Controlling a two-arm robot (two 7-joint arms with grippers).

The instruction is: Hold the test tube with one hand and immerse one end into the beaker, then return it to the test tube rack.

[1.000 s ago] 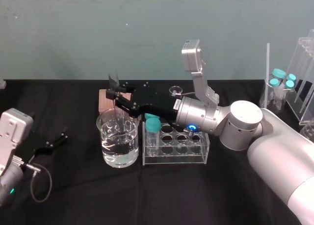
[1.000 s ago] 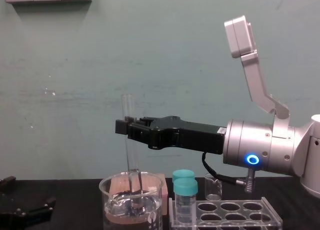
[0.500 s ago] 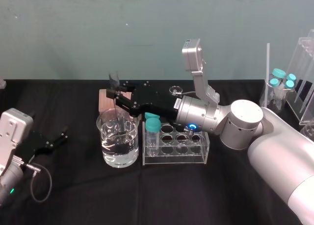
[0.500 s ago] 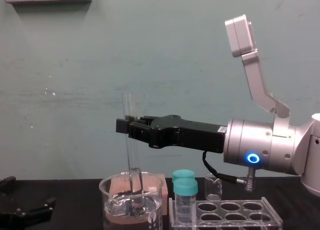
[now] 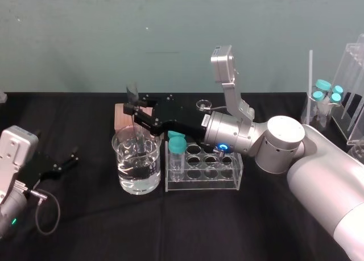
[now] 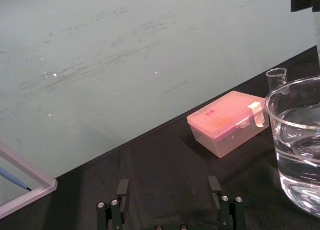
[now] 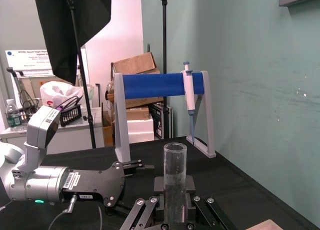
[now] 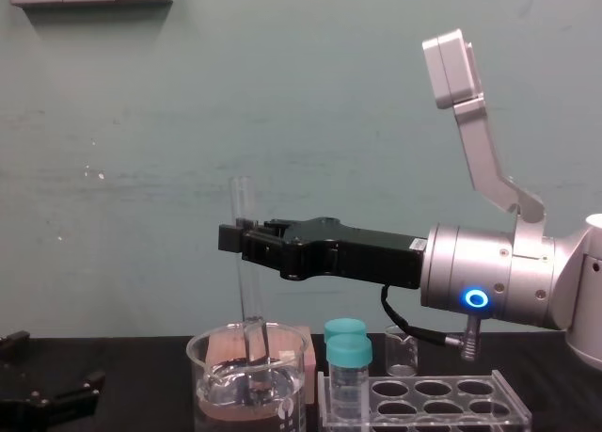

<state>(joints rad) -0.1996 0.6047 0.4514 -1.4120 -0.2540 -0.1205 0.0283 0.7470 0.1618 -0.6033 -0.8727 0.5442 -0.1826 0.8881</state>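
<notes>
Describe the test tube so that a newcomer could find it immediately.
Find the large water-filled beaker left of the clear rack. Rising nearly upright out of it, pinched by the right gripper, is the test tube: long, thin, open-topped clear glass, far taller than the short teal-capped vials beside it.

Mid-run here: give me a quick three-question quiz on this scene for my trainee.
1. True or false: the test tube has its lower end inside the beaker.
2. Fill in: the left hand, parked low at the left, is ____.
3. What grips the tube? A) left hand B) right hand C) neither
Key: 1 true; 2 open; 3 B.
</notes>
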